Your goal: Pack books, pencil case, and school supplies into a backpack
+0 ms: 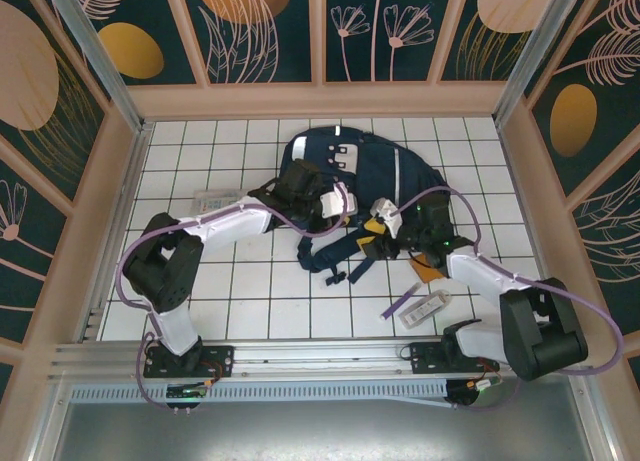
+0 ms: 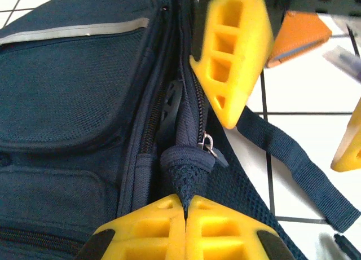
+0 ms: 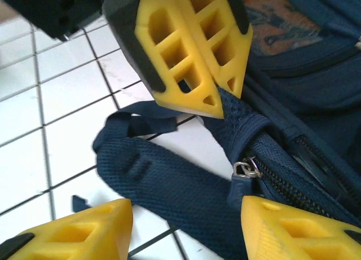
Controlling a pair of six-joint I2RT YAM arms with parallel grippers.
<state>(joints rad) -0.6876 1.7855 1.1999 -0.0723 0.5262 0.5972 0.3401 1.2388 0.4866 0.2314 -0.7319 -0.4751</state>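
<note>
From above, your backpack (image 1: 385, 171) lies centre-back, near edge hidden under 2 arms (image 1: 235, 221), left wrist, left gripper (image 2: 186, 201) pinched shut on its mesh corner, right wrist, right gripper (image 3: 186, 206) spread wide astride a strap (image 3: 169, 181), holding nothing.

Navy backpack (image 1: 400, 171), grey strip (image 2: 73, 30); orange book (image 2: 299, 34); white gridded table (image 1: 200, 281).

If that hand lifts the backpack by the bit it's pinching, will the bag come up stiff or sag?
Probably sag: the backpack is soft cloth that bunches into a cone where the left hand pinches it. It lies fairly flat, so it is likely light. The loose strap would probably dangle.
</note>
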